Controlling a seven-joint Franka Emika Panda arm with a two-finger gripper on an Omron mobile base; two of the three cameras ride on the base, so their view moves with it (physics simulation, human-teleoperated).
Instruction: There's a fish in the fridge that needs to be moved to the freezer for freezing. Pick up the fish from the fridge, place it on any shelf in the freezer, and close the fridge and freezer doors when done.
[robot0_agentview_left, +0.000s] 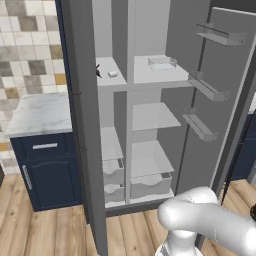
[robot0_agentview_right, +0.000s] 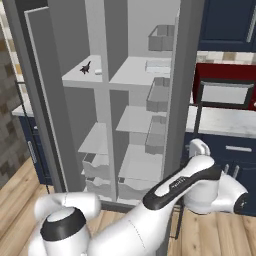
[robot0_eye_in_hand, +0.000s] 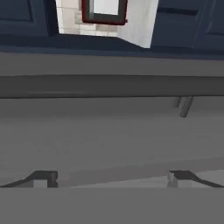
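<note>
Both doors stand open and my arm reaches low along the outer face of the fridge door (robot0_agentview_right: 182, 75). The end effector (robot0_eye_in_hand: 111, 178) is spread, holding nothing, close against a grey panel with a dark bar. The fish (robot0_agentview_right: 85, 67) appears to lie already on the freezer (robot0_agentview_left: 111, 75) shelf, beside a small white item (robot0_agentview_left: 112, 74), so I judge door-closing next: push the panel shut. The hand view adds the red-framed microwave (robot0_eye_in_hand: 104, 11).

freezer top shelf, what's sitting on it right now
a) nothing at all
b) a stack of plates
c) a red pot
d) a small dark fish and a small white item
d: on the narrower section's upper white shelf lie a small dark fish and, beside it, a small white item; both doors stand open.
</note>
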